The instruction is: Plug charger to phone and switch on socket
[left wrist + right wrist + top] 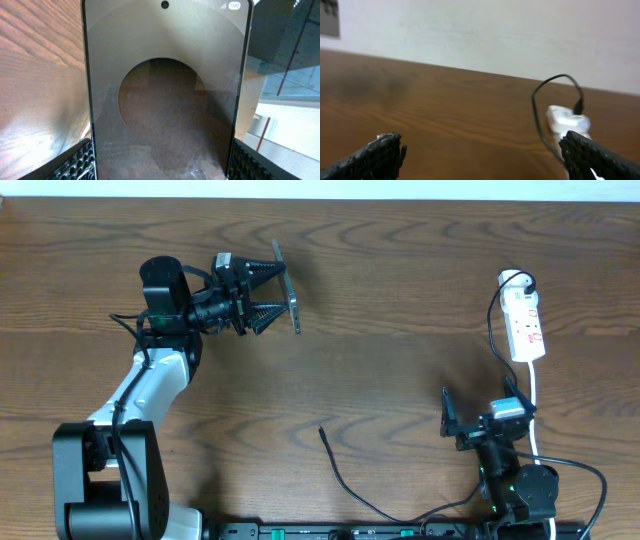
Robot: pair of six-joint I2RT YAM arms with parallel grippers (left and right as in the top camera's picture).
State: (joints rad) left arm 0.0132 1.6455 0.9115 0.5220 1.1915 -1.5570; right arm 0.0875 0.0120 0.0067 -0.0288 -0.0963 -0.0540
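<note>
Left gripper [281, 296] has the phone [294, 306] clamped on edge, top left of the table; right gripper [452, 422] hangs wide and empty near the socket [525, 326] cord. Charger [336, 470] tip lies loose mid-table; I'd grab just behind the tip and square it to the port. Left wrist shows the screen face-on; overhead only a thin edge.

The only legible marking is the number "100" in a small white battery pill at the top right corner of the phone's [165, 125] screen, beside tiny signal bars, while the red marks on the white power strip [525, 330] are too small to read.
</note>
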